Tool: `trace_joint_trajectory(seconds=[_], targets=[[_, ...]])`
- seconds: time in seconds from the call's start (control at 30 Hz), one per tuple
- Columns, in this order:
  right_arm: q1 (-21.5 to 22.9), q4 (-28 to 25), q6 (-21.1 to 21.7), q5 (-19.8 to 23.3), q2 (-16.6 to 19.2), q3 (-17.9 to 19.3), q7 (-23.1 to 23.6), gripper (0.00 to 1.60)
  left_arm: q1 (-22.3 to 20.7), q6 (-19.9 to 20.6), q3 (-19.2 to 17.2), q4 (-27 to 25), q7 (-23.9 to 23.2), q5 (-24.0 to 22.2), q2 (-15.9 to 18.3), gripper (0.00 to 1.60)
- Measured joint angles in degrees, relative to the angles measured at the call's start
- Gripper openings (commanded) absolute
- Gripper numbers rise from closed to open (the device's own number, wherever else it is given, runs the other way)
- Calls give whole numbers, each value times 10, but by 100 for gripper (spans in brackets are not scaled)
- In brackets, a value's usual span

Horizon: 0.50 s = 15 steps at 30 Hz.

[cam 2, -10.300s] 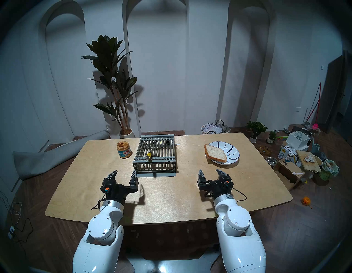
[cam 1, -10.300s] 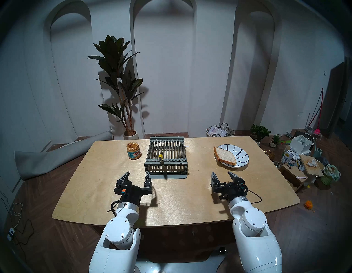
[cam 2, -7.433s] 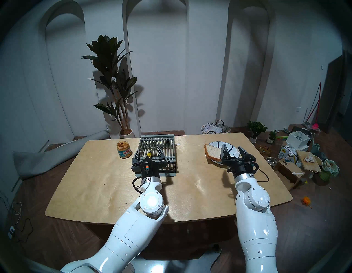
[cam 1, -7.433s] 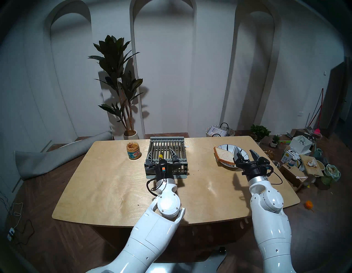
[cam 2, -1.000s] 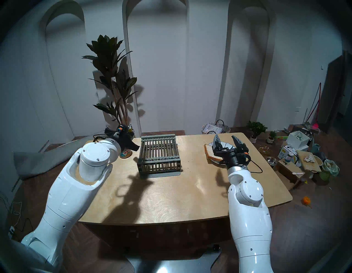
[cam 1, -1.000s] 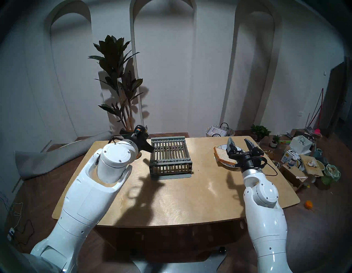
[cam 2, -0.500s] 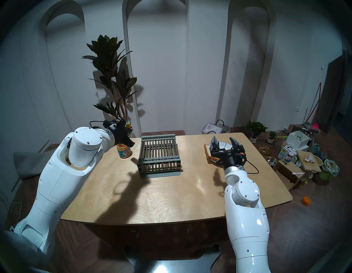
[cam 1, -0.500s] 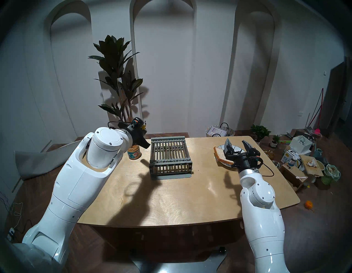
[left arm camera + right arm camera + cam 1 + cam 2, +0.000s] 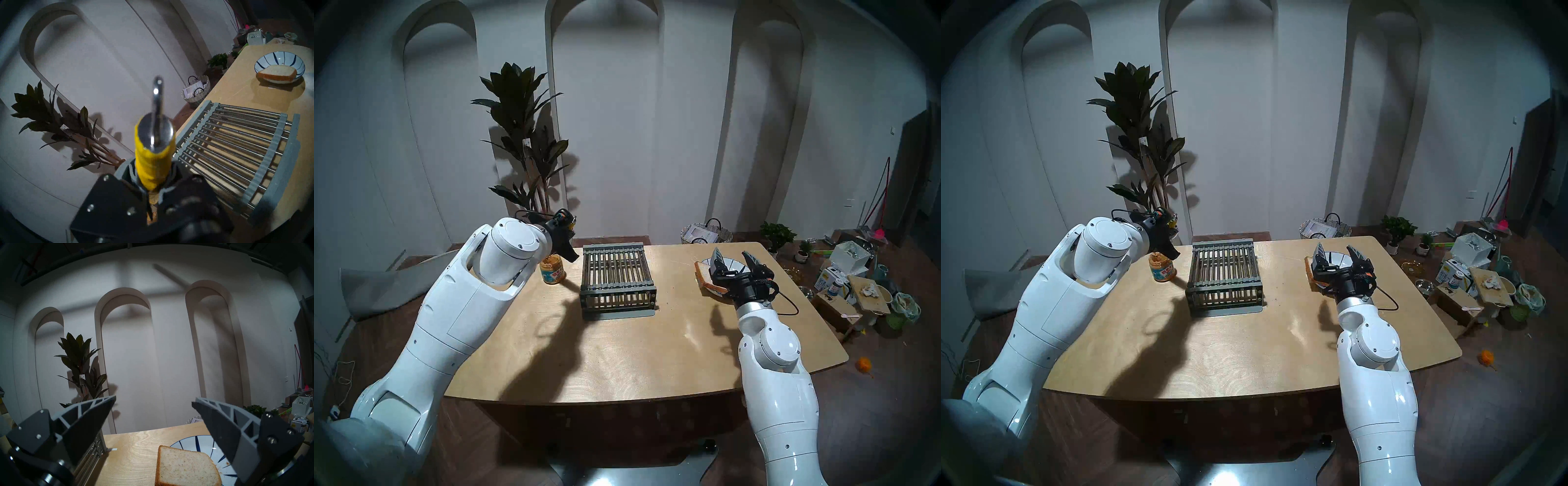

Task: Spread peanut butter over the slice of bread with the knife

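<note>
The knife [image 9: 153,162] stands handle-up in my left gripper [image 9: 153,174], which is shut on its yellow handle; the metal loop points up and the blade is hidden below the fingers. In the head view, my left gripper [image 9: 565,237] hangs just above the open jar of peanut butter [image 9: 553,269] at the table's far left. I cannot tell whether the blade touches the paste. The slice of bread [image 9: 185,468] lies on the striped plate [image 9: 200,445] at the far right. My right gripper [image 9: 153,400] hovers open over them, touching neither.
A grey slatted rack [image 9: 617,278] stands at the back of the table between jar and plate. A potted plant [image 9: 524,142] and a woven basket [image 9: 706,234] stand beyond the far edge. Boxes and clutter [image 9: 857,281] crowd the floor to the right.
My left arm rose and reached forward, with the gripper now shut on the knife above the jar. My right gripper rose and moved forward over the bread and stayed open.
</note>
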Motion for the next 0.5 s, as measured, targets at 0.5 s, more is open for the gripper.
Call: trace_joint_trajectory(seconds=[0.5], targets=[[-3,-1,-1,1,-2,-1,1,160,-55,-14,18,79,-43,19,-8,0]])
